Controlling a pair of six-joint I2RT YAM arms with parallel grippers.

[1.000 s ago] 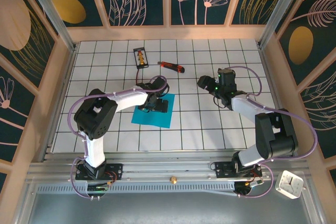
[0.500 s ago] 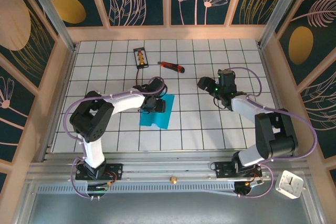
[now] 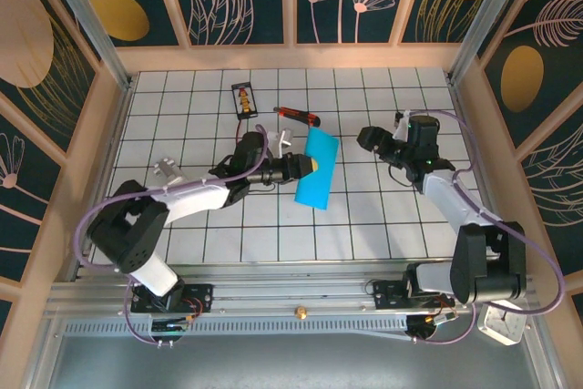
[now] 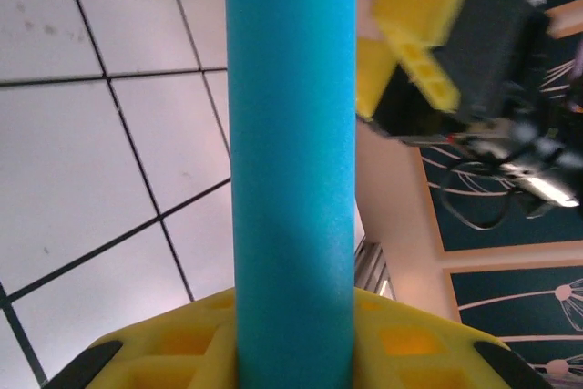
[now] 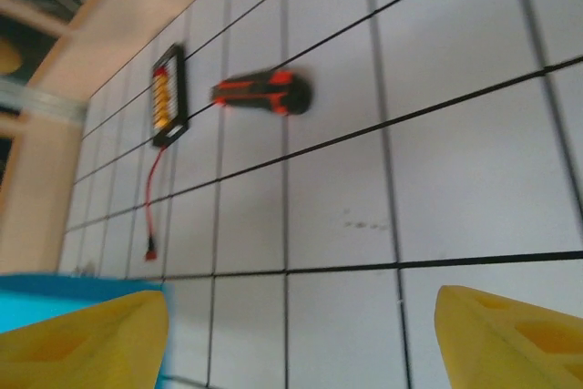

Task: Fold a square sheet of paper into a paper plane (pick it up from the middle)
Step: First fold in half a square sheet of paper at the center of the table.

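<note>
The cyan-blue square sheet of paper (image 3: 317, 168) hangs lifted off the table, held near its middle and bent so it stands as a tall band (image 4: 291, 161) in the left wrist view. My left gripper (image 3: 306, 165) is shut on it, yellow pads on either side of the paper. My right gripper (image 3: 368, 138) hovers to the right of the sheet, apart from it. Its yellow fingers (image 5: 91, 339) stand wide open with only tiles between them, and a strip of the cyan paper (image 5: 55, 285) shows at that view's left edge.
A red-and-black utility knife (image 3: 298, 116) lies on the tiles behind the sheet, also blurred as the knife (image 5: 262, 93) in the right wrist view. A small black board with a red wire (image 3: 243, 99) sits at the back left. Wooden walls ring the grid table (image 3: 364, 225).
The left gripper has lifted the sheet off the table and swung it right and back, turning it upright. The right gripper has shifted slightly right and back.
</note>
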